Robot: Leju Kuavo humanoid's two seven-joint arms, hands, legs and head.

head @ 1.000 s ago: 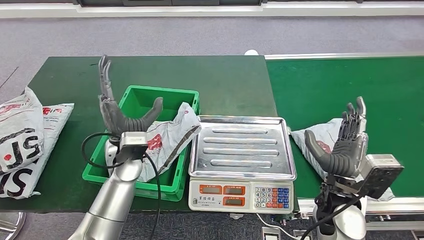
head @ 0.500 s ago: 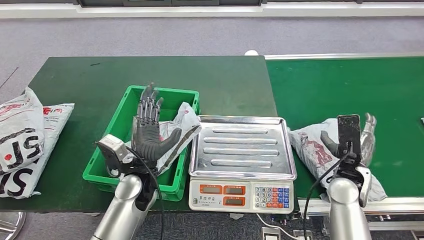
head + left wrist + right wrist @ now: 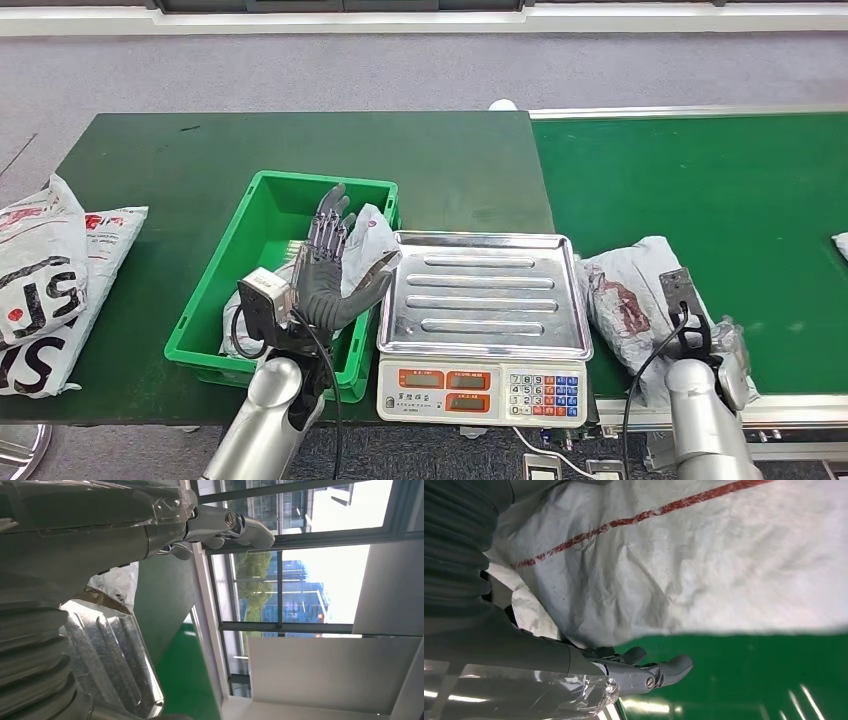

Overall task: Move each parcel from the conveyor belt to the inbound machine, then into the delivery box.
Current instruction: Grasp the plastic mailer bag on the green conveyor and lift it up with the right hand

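A grey parcel with red print lies on the green conveyor belt, just right of the scale. My right hand is low at the parcel's near right edge. In the right wrist view its fingers stick out straight over the belt beside the parcel, not closed on it. The steel tray of the inbound scale is bare. Another parcel lies in the green box, draped over its right wall. Above that parcel my left hand hovers with fingers spread, holding nothing.
Several parcels are piled at the dark green table's left end. The corner of one more parcel shows at the belt's far right. The scale's keypad and displays face me at the near edge.
My left hand came down and moved right, from raised over the box's left side to above the parcel at its right wall. My right hand turned over and dropped onto the belt parcel's edge.
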